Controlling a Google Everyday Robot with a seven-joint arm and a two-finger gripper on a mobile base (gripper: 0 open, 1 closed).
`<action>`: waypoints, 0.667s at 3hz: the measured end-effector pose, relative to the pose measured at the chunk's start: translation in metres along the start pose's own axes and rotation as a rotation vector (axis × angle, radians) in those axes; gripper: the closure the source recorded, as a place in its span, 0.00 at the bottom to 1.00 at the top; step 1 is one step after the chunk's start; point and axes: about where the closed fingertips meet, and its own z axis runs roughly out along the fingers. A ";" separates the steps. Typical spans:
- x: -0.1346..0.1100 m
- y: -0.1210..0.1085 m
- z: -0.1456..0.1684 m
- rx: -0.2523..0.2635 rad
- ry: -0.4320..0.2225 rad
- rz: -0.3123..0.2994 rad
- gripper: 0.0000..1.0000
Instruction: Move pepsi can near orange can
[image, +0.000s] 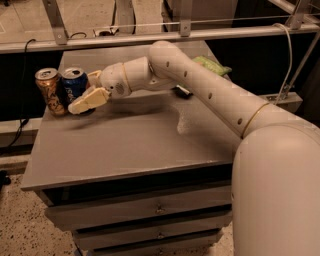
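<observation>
The pepsi can (74, 83), dark blue with a silver top, stands upright at the back left of the grey table (135, 145). It is right beside the orange can (50, 91), nearly touching it. My gripper (86, 91) reaches in from the right and is open at the pepsi can. One pale finger (89, 99) crosses the can's lower front and the other is behind the can. The can's base is hidden by that finger.
A green bag (212, 65) and a small dark object (183, 92) lie at the back right of the table, behind my arm. A metal rail (150, 36) runs behind the table. Drawers (150, 207) are below the tabletop.
</observation>
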 end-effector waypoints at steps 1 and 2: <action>0.000 0.000 -0.007 0.008 0.014 0.001 0.00; -0.012 0.002 -0.041 0.049 0.062 -0.036 0.00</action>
